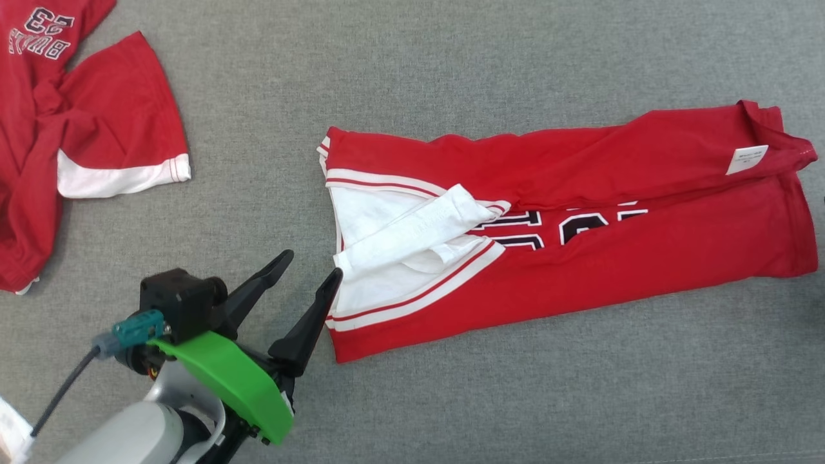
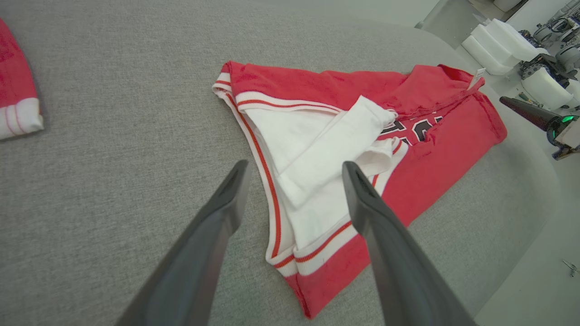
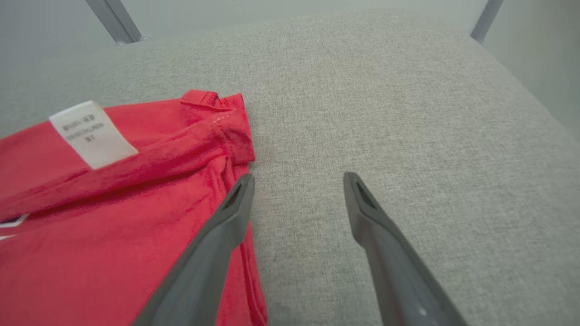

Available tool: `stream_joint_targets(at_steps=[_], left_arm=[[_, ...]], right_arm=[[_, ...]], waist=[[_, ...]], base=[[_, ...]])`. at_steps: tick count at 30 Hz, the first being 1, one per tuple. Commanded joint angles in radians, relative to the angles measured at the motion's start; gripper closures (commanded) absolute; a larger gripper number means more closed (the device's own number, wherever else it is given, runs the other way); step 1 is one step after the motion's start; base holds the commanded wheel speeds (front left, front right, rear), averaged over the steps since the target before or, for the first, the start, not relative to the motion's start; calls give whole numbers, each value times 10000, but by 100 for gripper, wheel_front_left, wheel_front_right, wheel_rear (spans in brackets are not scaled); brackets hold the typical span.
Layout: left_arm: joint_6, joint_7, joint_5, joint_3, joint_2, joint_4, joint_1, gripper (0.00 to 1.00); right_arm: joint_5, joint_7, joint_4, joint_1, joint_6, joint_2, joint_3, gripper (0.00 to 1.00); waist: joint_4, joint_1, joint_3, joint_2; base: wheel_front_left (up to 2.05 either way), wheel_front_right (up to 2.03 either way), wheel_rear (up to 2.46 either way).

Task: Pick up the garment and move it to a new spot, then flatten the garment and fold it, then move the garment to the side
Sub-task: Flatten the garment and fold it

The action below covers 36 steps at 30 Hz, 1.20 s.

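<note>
Left pincer [image 1: 311, 264], spread and empty, hovers at the white-trimmed end of the folded red garment [image 1: 644, 258]; right pincer [image 3: 299, 177], equally spread, at its labelled end. Garment lies on the grey table [image 1: 451, 64].

- Left gripper [image 1: 311, 264]: two long black fingers [image 1: 303, 328], broad at the base, tapering to narrow tips.
- Black boxy housing [image 1: 177, 299] behind them, rounded corners, matte.
- Bright green curved cover [image 1: 225, 380], smooth plastic, small dark bolt heads at the lower end.
- Teal plug [image 1: 137, 326] with a thin grey cable [image 1: 63, 393] trailing off it.
- Pale grey, rounded forearm [image 1: 129, 432].
- Right gripper [image 3: 297, 176]: dark grey fingers [image 3: 213, 253], a slim hollow slot near each tip.
</note>
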Motion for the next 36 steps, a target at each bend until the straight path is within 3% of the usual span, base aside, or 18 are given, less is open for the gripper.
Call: stream_joint_targets(at_steps=[1,5,8,10,14,22,26,33,36], left_arm=[[142,-296,243,34,-124,46,310,0],[696,-1635,652,230,-541,504,920,0],[626,-2570,874,253,-1033,920,1350,0],[656,-2893,1130,588,-1283,1205,1645,0],[797,-3001,2141,1969,-2416,1424,2422,0],[180,-3000,5350,4460,-4663,1511,4158,0],[-391,-2989,6466,5387,-5620,1503,4776,0],[-1559,-2990,7574,6217,-6326,1972,5432,0],[-1828,-2991,7860,6205,-6392,2141,5513,0]], right_arm=[[-123,-177,-18,290,-15,176,-43,0],[-386,-583,-123,913,-15,616,-187,0],[-624,-855,-238,1268,-15,1067,-241,0],[-843,-995,-335,1428,-15,1322,-290,0],[-1342,-1124,-556,1659,-15,1907,-470,0],[-2345,-1133,-1206,2022,-15,2879,-984,0],[-2956,-1133,-1595,2329,-15,3313,-1233,0],[-3910,-1128,-2163,2910,-15,4025,-1611,0],[-3950,-1127,-2043,3012,-15,4140,-1646,0]], waist=[[-126,1,-480,0],[-176,1,-1108,0],[-196,1,-1566,0],[-212,1,-1828,0],[-169,1,-2249,0],[18,1,-2910,0],[86,1,-3193,0],[171,1,-3568,0],[221,1,-3622,0]], base=[[0,0,0],[0,0,0],[0,0,0],[0,0,0],[0,0,0],[0,0,0],[0,0,0],[0,0,0],[0,0,0]])
